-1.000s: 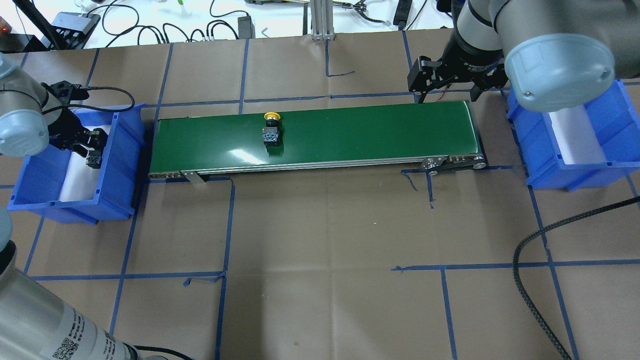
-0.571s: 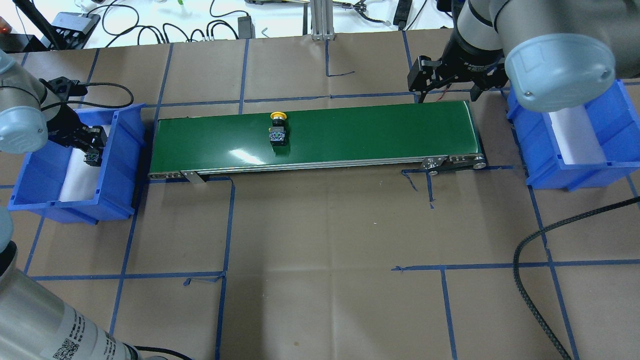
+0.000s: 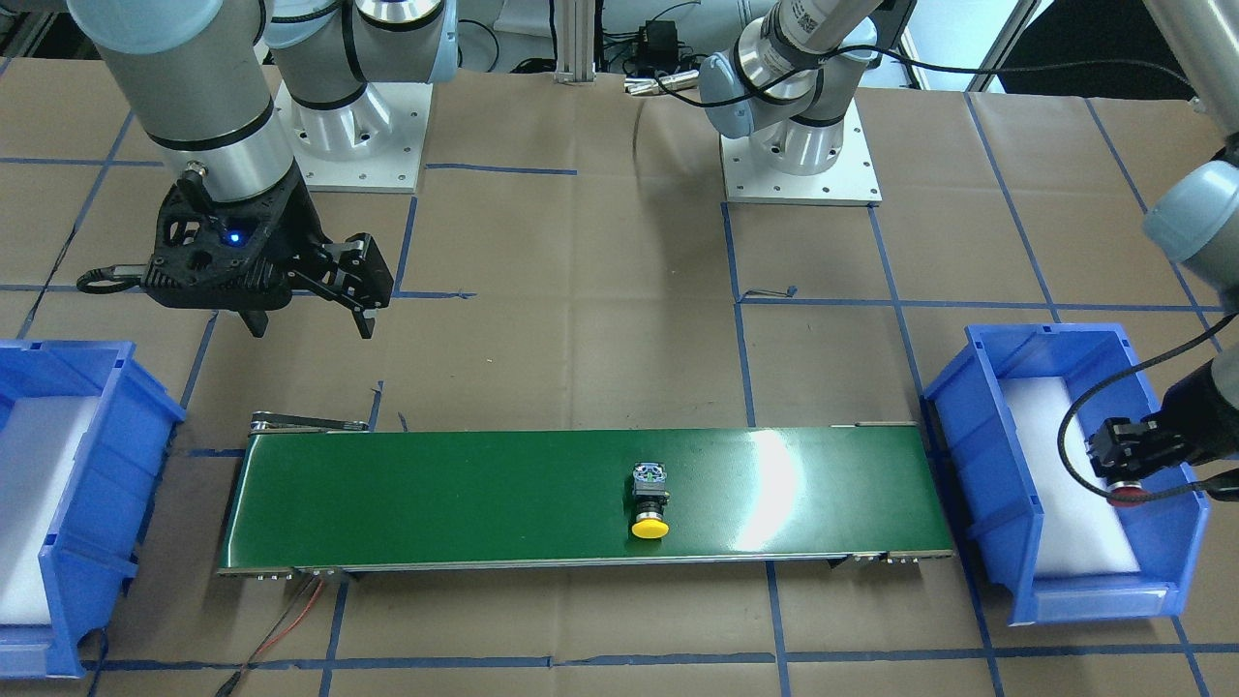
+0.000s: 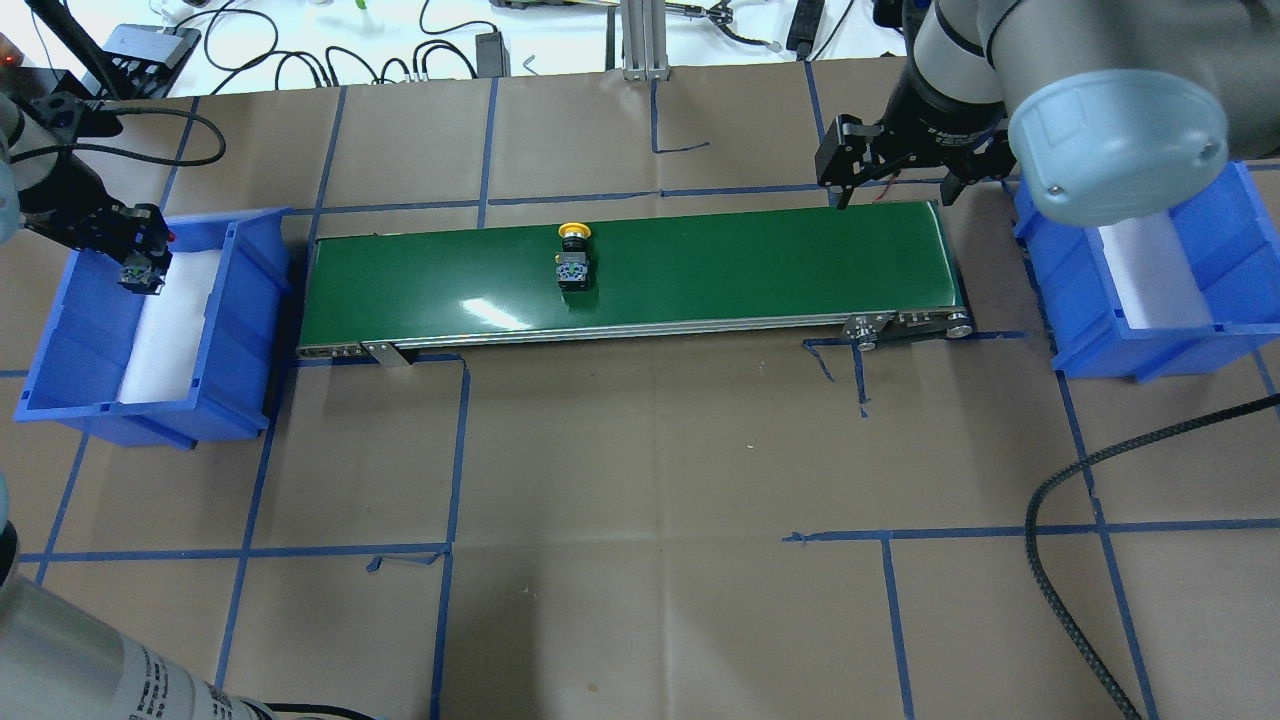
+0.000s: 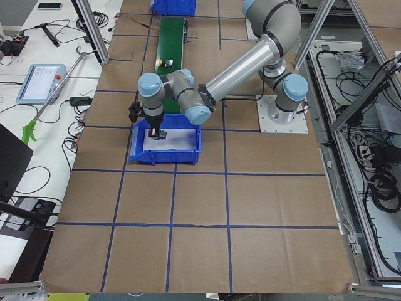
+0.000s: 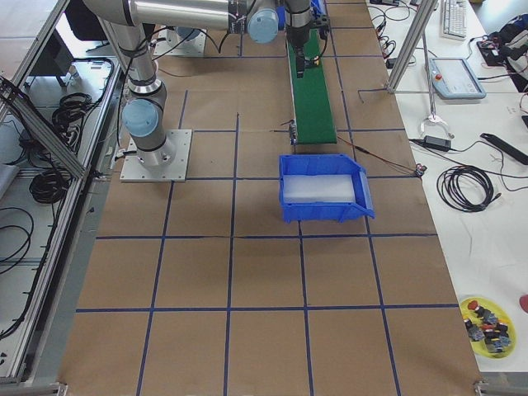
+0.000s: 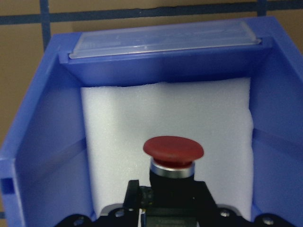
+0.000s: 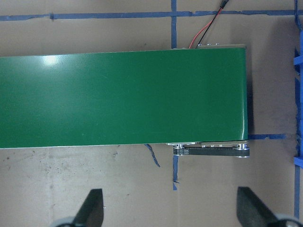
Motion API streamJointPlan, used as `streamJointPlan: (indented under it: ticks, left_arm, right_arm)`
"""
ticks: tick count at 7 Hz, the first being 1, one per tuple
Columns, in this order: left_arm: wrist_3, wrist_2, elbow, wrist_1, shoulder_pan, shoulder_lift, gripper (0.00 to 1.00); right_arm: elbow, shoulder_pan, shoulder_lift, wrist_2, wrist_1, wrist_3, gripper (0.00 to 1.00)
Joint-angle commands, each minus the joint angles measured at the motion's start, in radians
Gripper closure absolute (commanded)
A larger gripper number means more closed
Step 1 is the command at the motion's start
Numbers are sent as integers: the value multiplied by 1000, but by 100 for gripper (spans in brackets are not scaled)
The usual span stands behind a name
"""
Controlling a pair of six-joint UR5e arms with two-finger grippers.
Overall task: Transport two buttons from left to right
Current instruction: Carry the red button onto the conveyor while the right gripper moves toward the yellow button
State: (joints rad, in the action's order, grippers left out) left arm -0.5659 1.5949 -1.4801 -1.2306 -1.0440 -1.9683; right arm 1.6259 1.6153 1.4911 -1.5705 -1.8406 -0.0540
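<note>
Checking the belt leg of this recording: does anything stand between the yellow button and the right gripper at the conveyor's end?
Nothing visible does. The yellow button lies on the green belt; no object shows between it and the right gripper, hovering at the belt's end, jaws open.

The yellow-capped button (image 4: 573,258) lies on its side on the green belt (image 4: 750,265), just left of its middle. Over the left blue bin (image 4: 235,330), the left gripper (image 4: 143,252) clamps the red-capped button (image 4: 134,273) (only a speck of red shows). The right gripper (image 4: 893,190) hovers at the belt's far right corner, jaws spread.
</note>
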Motion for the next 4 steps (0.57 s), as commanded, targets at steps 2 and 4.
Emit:
streamJointPlan:
  ticks: [2, 4]
  left_arm:
    - [62, 28, 99, -165, -75, 42, 97]
    - [234, 28, 106, -197, -173, 68, 97]
  right_arm:
    - [3, 0, 0, 1, 0, 0, 0]
    - [0, 0, 0, 0, 0, 0, 0]
